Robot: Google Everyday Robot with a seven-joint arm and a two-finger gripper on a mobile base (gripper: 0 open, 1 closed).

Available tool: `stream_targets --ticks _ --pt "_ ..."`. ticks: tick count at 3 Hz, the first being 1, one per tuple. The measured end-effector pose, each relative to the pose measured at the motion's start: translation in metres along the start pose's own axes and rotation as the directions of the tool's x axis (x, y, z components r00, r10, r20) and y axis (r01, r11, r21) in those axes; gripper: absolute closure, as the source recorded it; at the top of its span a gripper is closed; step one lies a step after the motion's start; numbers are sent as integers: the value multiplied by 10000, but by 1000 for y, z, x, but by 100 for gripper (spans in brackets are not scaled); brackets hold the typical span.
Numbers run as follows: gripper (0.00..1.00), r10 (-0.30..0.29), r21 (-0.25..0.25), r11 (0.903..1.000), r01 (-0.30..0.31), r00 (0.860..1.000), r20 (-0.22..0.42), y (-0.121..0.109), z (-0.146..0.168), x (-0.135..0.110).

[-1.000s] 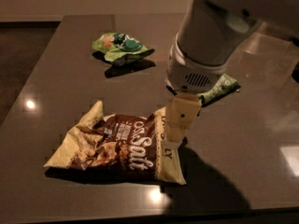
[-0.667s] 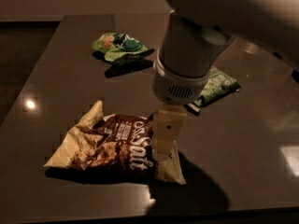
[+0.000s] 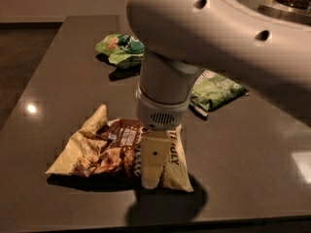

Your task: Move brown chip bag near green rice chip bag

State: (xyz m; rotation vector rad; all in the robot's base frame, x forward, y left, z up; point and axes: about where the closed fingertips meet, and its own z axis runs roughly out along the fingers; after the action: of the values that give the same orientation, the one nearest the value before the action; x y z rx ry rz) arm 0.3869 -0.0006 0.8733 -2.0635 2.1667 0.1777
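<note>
Near the front of the tabletop (image 3: 252, 178), the brown chip bag (image 3: 104, 152) lies flat, long axis left to right, with the gripper (image 3: 151, 179) down upright on its right end. The green rice chip bag (image 3: 120, 47) sits well apart toward the far side, slightly left of the gripper; whether the jaws grip the brown bag cannot be told.

My jaws hang down over the right end of the brown chip bag (image 3: 107, 152), which lies crinkled on the dark counter (image 3: 252, 169). The small green rice chip bag (image 3: 119, 48) sits far back, well apart from it. A flat green packet (image 3: 214, 91) lies partly behind my big white arm (image 3: 204, 28).
</note>
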Motion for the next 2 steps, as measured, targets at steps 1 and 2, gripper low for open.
stream_targets --ticks 1,2 --pt "0 51 -167 9998 -52 9999 -105 1 10 0" --pt "0 -4 -179 9998 0 9997 -232 -2 12 -2"
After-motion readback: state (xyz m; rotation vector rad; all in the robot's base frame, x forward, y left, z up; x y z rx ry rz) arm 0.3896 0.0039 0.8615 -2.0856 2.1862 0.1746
